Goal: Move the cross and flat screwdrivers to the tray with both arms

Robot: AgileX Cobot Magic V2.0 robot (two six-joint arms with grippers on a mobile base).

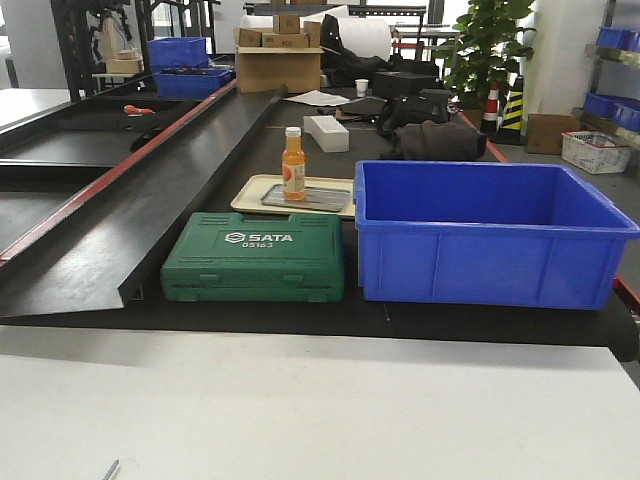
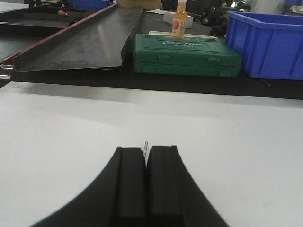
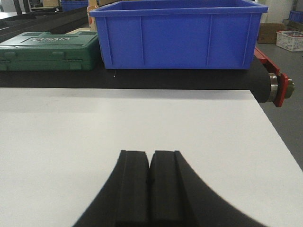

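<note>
Only one thin silver shaft tip (image 2: 146, 145) of a screwdriver shows, poking out just past my left gripper's (image 2: 146, 149) fingertips over the white table. The same tip (image 1: 112, 467) sits at the front view's bottom left edge. The handles are out of view, and I cannot tell cross from flat. The left jaws stand pressed together, and whether they touch the shaft is unclear. My right gripper (image 3: 150, 153) is shut with nothing in it, low over the white table (image 3: 142, 123). A shallow grey metal tray (image 1: 325, 196) lies on a beige tray (image 1: 250, 193) behind the green case.
A green SATA tool case (image 1: 255, 257) and a big blue bin (image 1: 485, 235) stand on the black bench beyond the white table. An orange bottle (image 1: 293, 165) stands on the grey tray. A long black metal chute (image 1: 150, 190) runs along the left.
</note>
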